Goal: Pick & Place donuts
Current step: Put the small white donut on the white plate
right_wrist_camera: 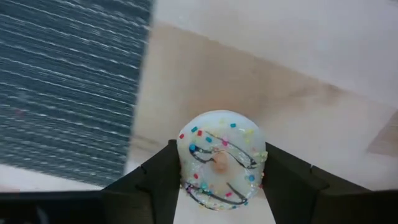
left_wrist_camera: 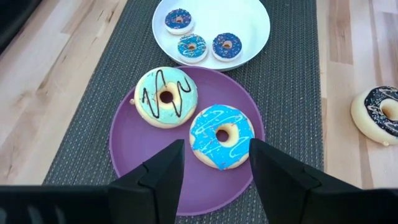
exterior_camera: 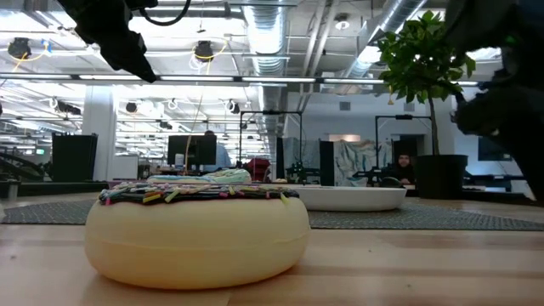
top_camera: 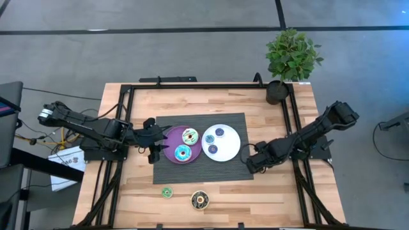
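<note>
My left gripper (left_wrist_camera: 214, 168) is open and hovers over the purple plate's (left_wrist_camera: 134, 140) left side (top_camera: 153, 144). Its fingers stand apart, short of the cyan donut (left_wrist_camera: 222, 135), without touching it. A pale green donut with brown lines (left_wrist_camera: 166, 96) lies beside it on the same plate. Three small blue donuts (left_wrist_camera: 191, 47) lie in the white plate (left_wrist_camera: 249, 25). My right gripper (top_camera: 251, 161), at the mat's right edge, is shut on a white sprinkled donut (right_wrist_camera: 219, 158). On the near wood lie a small green donut (top_camera: 167, 191) and a dark brown donut (top_camera: 200, 200). My right gripper pinches the white sprinkled donut by two opposite sides of its rim (right_wrist_camera: 184, 163), one finger (right_wrist_camera: 158, 177) on each side. The iced face is turned toward the wrist camera. The wood behind looks far off; whether the donut is lifted clear I cannot tell.
A dark woven mat (top_camera: 230, 169) lies under both plates. A potted plant (top_camera: 291, 61) stands at the far right corner. Black frame rails (top_camera: 128, 102) run along the table's sides. In the low view the brown donut (exterior_camera: 195, 229) fills the foreground. Bare wood lies along the near edge.
</note>
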### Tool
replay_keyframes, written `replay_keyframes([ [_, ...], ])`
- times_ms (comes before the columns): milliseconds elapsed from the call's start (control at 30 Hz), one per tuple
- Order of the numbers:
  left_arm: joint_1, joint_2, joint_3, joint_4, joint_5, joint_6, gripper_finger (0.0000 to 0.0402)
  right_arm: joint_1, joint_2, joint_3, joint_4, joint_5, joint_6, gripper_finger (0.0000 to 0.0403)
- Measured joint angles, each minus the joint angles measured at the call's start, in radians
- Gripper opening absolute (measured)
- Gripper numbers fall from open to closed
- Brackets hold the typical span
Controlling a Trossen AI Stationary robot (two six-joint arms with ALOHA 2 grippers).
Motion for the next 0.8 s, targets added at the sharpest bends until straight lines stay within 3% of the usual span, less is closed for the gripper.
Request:
replay_keyframes([
  [267,0.0,0.0,0.0,0.0,-0.002,0.001,0.0173,-0.109,0.0,0.132,-0.01,0.092,-0.18,0.0182],
  [800,0.0,0.0,0.0,0.0,-0.005,-0.009,0.0173,-0.4,0.061,0.274,0.151,0.087,-0.625,0.0145],
])
